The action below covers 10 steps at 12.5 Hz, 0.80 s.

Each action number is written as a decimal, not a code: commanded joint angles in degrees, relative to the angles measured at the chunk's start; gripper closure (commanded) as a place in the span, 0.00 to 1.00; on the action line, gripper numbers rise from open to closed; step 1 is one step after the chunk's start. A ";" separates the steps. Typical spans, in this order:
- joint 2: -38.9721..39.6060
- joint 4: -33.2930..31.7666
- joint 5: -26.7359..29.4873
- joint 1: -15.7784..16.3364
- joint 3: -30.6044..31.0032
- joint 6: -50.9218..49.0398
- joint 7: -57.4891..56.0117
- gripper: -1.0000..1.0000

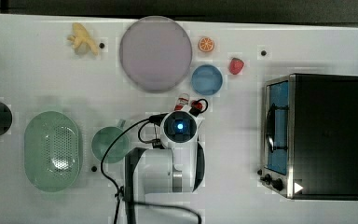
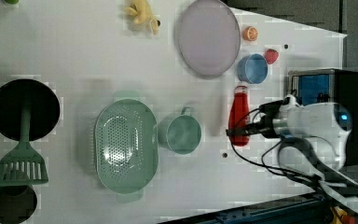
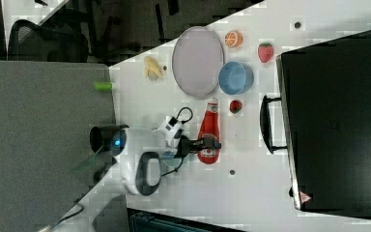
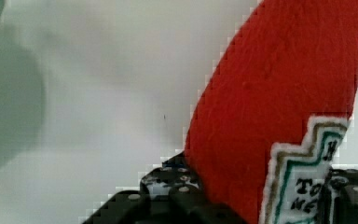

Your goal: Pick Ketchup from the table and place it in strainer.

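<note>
Your gripper [image 3: 207, 144] has its fingers clamped across the Ketchup [image 3: 209, 130] held up mid-table above the white table [image 1: 37, 84], the strainer [image 1: 52, 150] by the top view's left edge.

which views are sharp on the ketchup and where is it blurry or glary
Wrist view: the Ketchup is sharp enough to show its texture and label lettering, while the green cup is an out-of-focus smear. Left view: the bottle reads clearly; soft shadows lie beside the strainer. Top view: the arm hides most of the bottle; the white table looks washed out.
</note>
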 commanded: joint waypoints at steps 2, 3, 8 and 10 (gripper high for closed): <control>-15.52 5.50 0.20 -0.16 1.18 -15.43 -0.44 0.40; -17.92 6.53 0.22 -0.01 1.66 -19.67 2.08 0.40; -21.85 9.68 0.40 2.07 8.90 -24.66 12.73 0.40; -21.02 10.47 0.46 2.78 13.18 -24.63 21.83 0.40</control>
